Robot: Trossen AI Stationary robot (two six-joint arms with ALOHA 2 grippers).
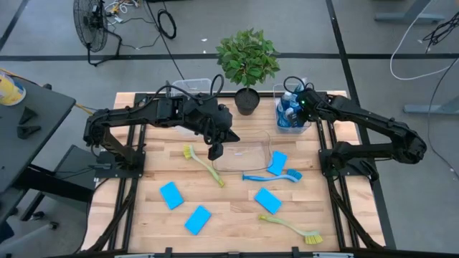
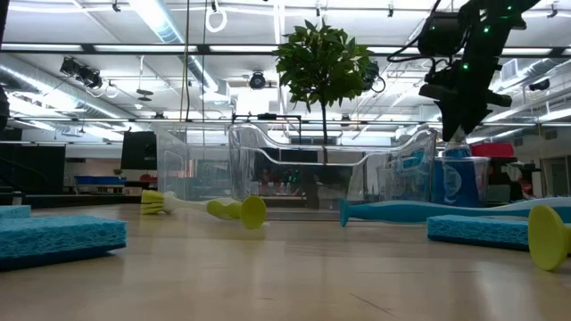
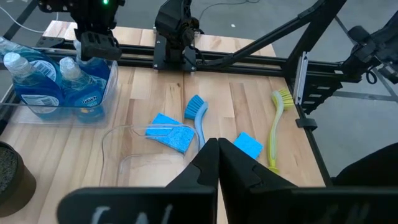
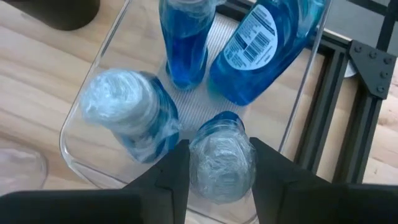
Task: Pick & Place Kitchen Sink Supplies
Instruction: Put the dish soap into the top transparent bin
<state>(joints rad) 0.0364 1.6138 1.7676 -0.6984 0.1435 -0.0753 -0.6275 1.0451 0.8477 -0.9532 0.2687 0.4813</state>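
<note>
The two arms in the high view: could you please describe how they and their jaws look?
Both the left arm and right arm are black, jointed, with boxy segments and black cables along them. A green light glows on the right wrist. Each ends in two flat, dark, wedge-shaped jaws.

From above, the right pincer [image 1: 302, 102] hides the bottles [image 1: 289, 109] beneath it; their count in the bin [image 1: 278, 127] stays unclear.
</note>
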